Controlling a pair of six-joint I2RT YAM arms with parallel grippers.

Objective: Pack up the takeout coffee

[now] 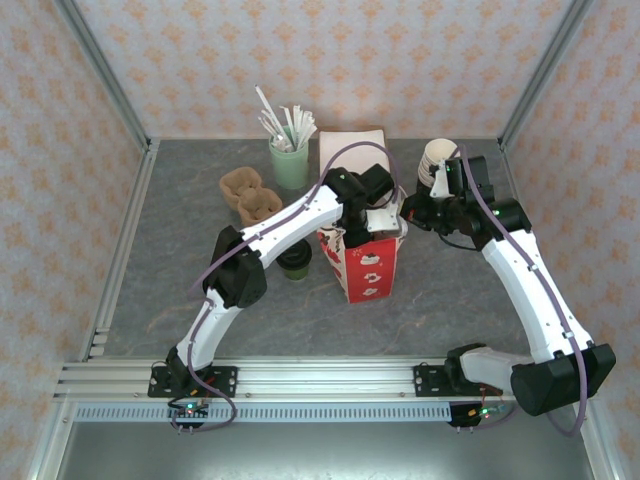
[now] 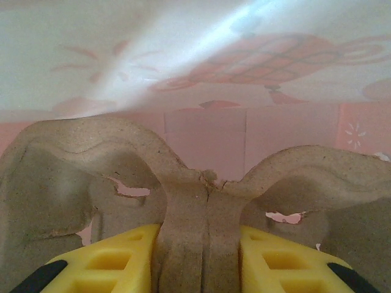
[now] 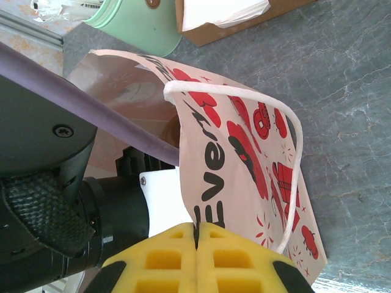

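The takeout coffee, a dark-green cup with a black lid, stands on the table left of the red-and-white paper bag, partly under my left arm. My left gripper reaches down into the bag's mouth. In the left wrist view it is shut on the middle ridge of a brown pulp cup carrier, with the bag's pink inner wall behind. My right gripper is shut on the bag's upper rim, and its yellow fingers pinch the printed paper of the bag.
Another pulp carrier lies at the back left. A mint-green cup with white straws, a brown box of napkins and a stack of cream cups stand along the back. Patterned walls close in three sides.
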